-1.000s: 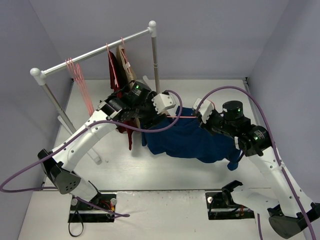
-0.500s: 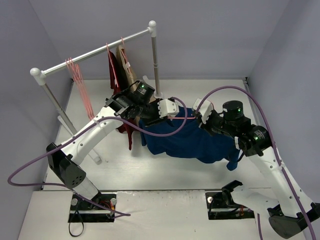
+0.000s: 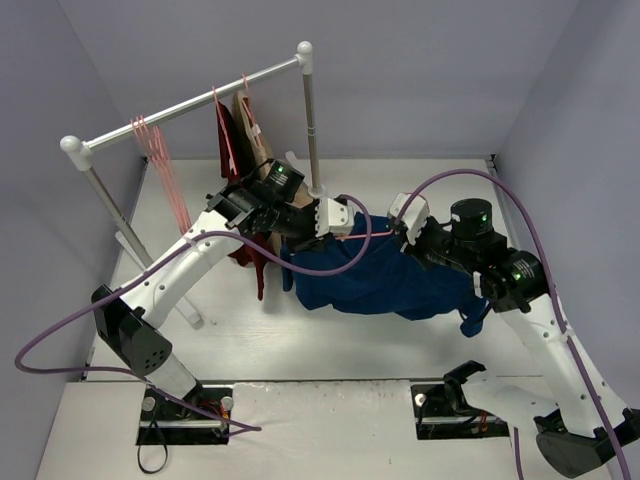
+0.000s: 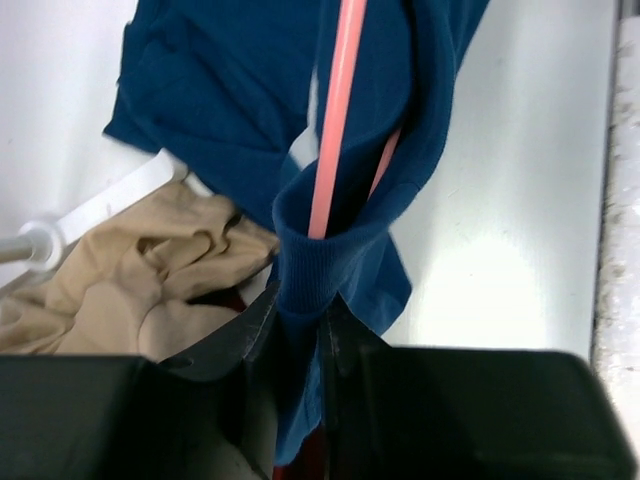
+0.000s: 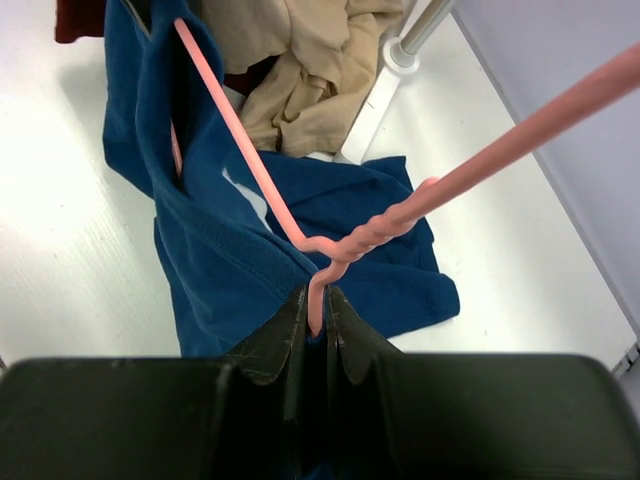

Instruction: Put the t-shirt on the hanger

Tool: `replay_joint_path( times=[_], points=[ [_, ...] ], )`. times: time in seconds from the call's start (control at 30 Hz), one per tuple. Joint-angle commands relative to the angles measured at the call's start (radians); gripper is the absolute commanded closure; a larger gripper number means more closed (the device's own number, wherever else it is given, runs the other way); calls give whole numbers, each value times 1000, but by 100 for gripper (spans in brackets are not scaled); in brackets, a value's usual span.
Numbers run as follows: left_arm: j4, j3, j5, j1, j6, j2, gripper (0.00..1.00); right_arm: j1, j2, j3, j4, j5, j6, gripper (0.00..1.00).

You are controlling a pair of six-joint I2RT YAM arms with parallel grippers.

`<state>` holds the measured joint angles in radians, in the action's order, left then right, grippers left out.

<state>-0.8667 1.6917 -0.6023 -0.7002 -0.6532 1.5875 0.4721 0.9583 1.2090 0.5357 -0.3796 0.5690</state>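
Observation:
The navy-blue t-shirt (image 3: pixel 385 285) hangs bunched between my two arms above the table. The pink hanger (image 3: pixel 368 235) runs through it from gripper to gripper. In the left wrist view my left gripper (image 4: pixel 301 305) is shut on a ribbed fold of the t-shirt (image 4: pixel 230 90), with the hanger's wire (image 4: pixel 335 120) passing through the fold just beyond the jaws. My right gripper (image 5: pixel 317 312) is shut on the hanger (image 5: pixel 380 235) right below its twisted neck, and the t-shirt (image 5: pixel 220 260) drapes over one hanger arm. From above, the left gripper (image 3: pixel 337 220) and the right gripper (image 3: pixel 407 224) stand close together.
A white clothes rack (image 3: pixel 190 102) stands at the back left with several spare pink hangers (image 3: pixel 160 160), a dark red garment (image 3: pixel 228 140) and a tan garment (image 3: pixel 252 130). Its upright pole (image 3: pixel 311 120) is just behind my left gripper. Grey walls close in on three sides.
My left gripper has moved a little to the right and closed from open onto the t-shirt's fold. The right arm has barely shifted and still holds the hanger.

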Motion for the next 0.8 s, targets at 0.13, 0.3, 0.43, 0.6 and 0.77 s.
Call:
replay_joint_path(
  times=[0.13, 0.3, 0.43, 0.6, 0.77],
  points=[
    [55, 45, -177, -10, 15, -38, 84, 3, 27, 60, -88, -71, -10, 100],
    [55, 62, -183, -10, 13, -26, 84, 3, 34, 67, -89, -72, -12, 100],
    [55, 75, -195, -10, 19, -13, 86, 3, 34, 74, -89, -65, -12, 100],
    [55, 81, -214, -12, 25, -5, 100, 3, 34, 82, -89, -65, -14, 100],
    [55, 114, -225, -23, 53, 11, 100, 3, 38, 84, -89, -67, -13, 100]
  ],
)
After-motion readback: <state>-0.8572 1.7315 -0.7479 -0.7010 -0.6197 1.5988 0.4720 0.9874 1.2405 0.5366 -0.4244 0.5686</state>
